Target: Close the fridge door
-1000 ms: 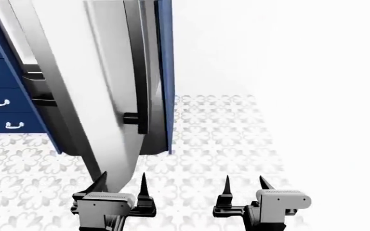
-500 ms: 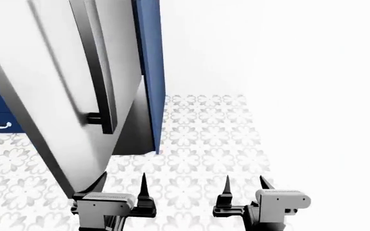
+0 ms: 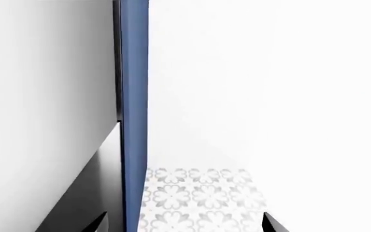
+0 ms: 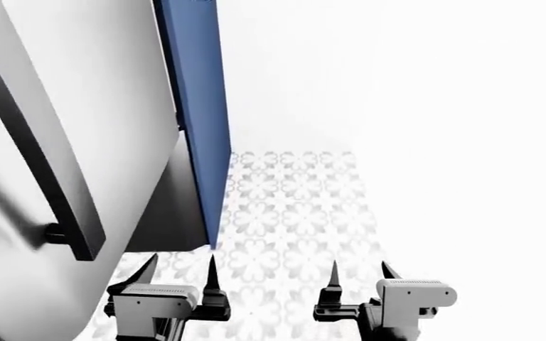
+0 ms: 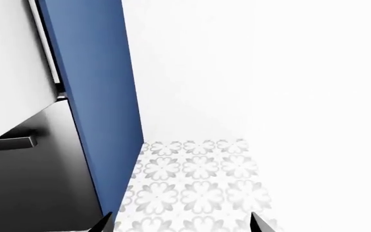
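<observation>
In the head view the fridge door (image 4: 111, 106) fills the left, showing its brushed silver-grey outer face and its long dark bar handle (image 4: 40, 149). Its right edge lies against the blue side panel (image 4: 197, 106). My left gripper (image 4: 178, 273) is open and empty, low beside the door's bottom corner and in front of the dark drawer front (image 4: 173, 206). Open and empty too, my right gripper (image 4: 358, 273) hangs over the floor further right. The left wrist view shows the fridge door (image 3: 44, 96) close by and the left gripper (image 3: 184, 226) open. The right gripper (image 5: 182, 224) is also open in its wrist view.
The blue side panel (image 5: 95, 96) stands upright beside the dark drawer front (image 5: 37, 183), which carries a horizontal black handle (image 5: 8, 142). Patterned floor tiles (image 4: 292, 213) run ahead to a plain white wall (image 4: 425, 106) at the back and right.
The fridge door has shifted left and come nearer in the head view, as I have moved. The blue drawers at the left have dropped out of view. Both grippers stay open.
</observation>
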